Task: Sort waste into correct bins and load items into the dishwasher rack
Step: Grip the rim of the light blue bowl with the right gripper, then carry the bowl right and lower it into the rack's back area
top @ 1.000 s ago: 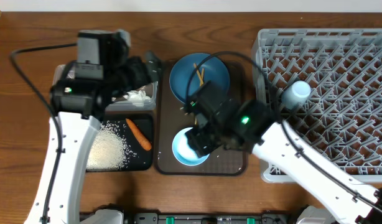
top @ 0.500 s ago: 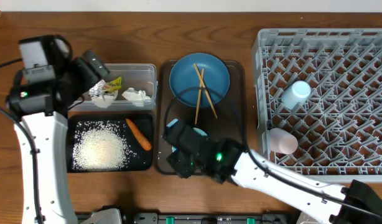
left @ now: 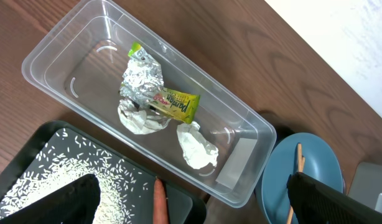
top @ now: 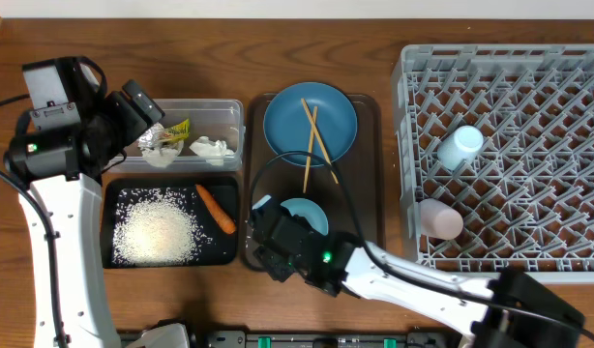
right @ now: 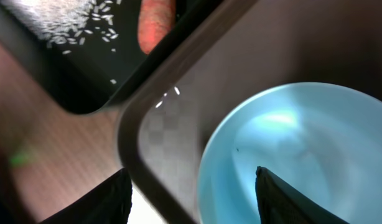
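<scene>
The clear tub [top: 229, 108] holds the yellow-green foil wrapper [top: 167, 133] and white tissue [top: 212, 148]; both show in the left wrist view, wrapper [left: 155, 93] and tissue [left: 197, 145]. The black tray [top: 215, 253] holds rice [top: 157, 232] and the carrot [top: 216, 209]. My left gripper [top: 144, 106] is open and empty above the tub's left end. The chopsticks [top: 310, 135] lie on the blue plate [top: 310, 123]. My right gripper [top: 275, 240] is open and low over the bowl [top: 305, 215]; the bowl's left rim [right: 206, 168] lies between its jaws. Both cups, light-blue [top: 461, 147] and pink [top: 438, 219], lie in the rack [top: 510, 87].
The dark-brown serving tray [top: 365, 253] carries the plate and bowl; its rim [right: 132, 146] runs under my right gripper, next to the black tray [right: 85, 93] and carrot tip [right: 157, 25]. The right arm stretches along the table's front edge.
The left arm swung left off the tub, uncovering it. The right arm pulled from above the bowl to the front edge, its gripper now at the bowl's left rim.
</scene>
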`<state>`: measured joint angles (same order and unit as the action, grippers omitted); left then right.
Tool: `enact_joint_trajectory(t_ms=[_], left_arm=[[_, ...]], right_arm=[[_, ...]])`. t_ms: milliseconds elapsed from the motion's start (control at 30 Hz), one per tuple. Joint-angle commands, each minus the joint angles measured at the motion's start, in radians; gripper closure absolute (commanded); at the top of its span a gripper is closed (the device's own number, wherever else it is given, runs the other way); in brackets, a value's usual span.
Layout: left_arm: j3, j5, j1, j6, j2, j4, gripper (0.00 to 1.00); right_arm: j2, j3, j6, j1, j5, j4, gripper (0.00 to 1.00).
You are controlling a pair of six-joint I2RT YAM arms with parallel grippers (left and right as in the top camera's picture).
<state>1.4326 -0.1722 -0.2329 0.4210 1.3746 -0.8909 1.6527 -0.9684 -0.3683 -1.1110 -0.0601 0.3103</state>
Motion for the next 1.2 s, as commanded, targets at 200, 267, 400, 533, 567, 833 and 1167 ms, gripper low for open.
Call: enact_joint_trajectory(t_ms=[200, 267, 400, 533, 567, 833, 1167], left_arm=[[-0.008, 0.016, -0.003, -0.009, -0.003, -0.003, 0.02], [-0.008, 0.016, -0.003, -0.010, -0.003, -0.003, 0.02], [-0.008, 0.016, -0.003, -0.010, -0.003, -0.003, 0.02], [-0.008, 0.016, -0.003, -0.010, -0.003, -0.003, 0.02], [-0.008, 0.016, -0.003, -0.010, -0.003, -0.003, 0.02], [-0.008, 0.016, -0.003, -0.010, -0.003, -0.003, 0.02], [-0.008, 0.016, -0.003, -0.009, -0.003, -0.003, 0.02]], right_arm=[[0.081, 0.008, -0.035, -0.008, -0.019, -0.031, 0.58], [0.081, 0.005, -0.035, -0.008, -0.019, -0.031, 0.70], [0.081, 0.005, -0.035, -0.008, -0.019, -0.023, 0.85], [0.081, 0.006, -0.035, -0.009, -0.019, -0.007, 0.93], [0.081, 0.006, -0.035, -0.008, -0.019, -0.006, 0.94], [0.070, 0.005, -0.035, -0.008, -0.009, -0.060, 0.99], [-0.248, 0.005, -0.035, 0.079, 0.114, -0.082, 0.99]])
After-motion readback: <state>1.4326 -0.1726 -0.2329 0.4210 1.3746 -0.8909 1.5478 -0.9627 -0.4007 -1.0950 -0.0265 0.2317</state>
